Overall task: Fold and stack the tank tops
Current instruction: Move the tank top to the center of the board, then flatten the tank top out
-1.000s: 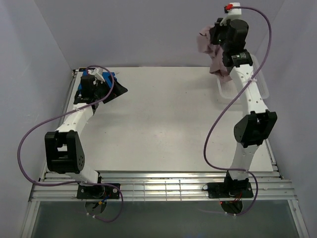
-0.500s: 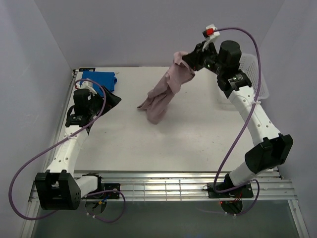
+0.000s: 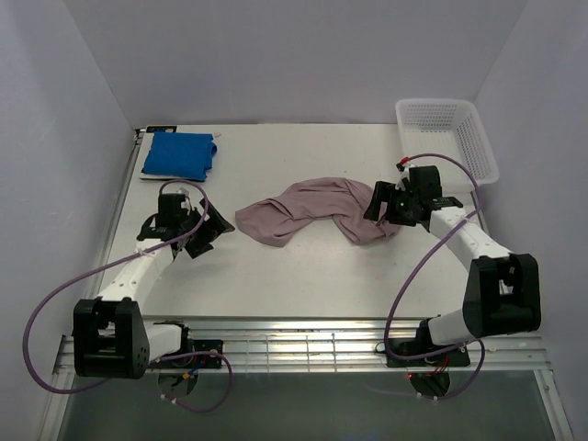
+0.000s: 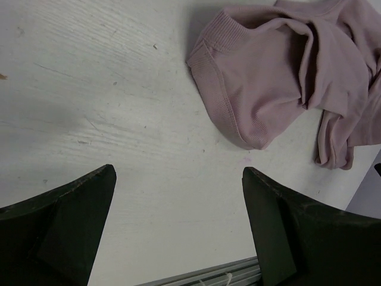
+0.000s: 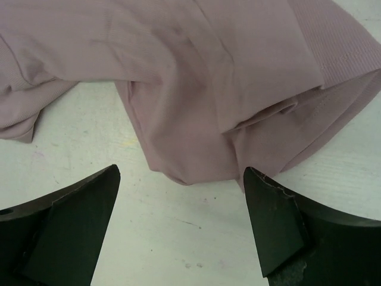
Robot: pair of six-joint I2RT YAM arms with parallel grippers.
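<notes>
Lying crumpled on the worktop (image 3: pixel 303 276), the pink top (image 3: pixel 308 209) needs folding, while the blue top (image 3: pixel 179 154) sits folded; both sets of jaws gape wide, holding nothing.

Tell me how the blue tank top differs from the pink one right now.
The blue tank top is folded into a flat rectangle; the pink tank top sprawls crumpled and unfolded. Blue sits at the far-left corner, pink mid-table. Both lie on the table, ungripped.
</notes>
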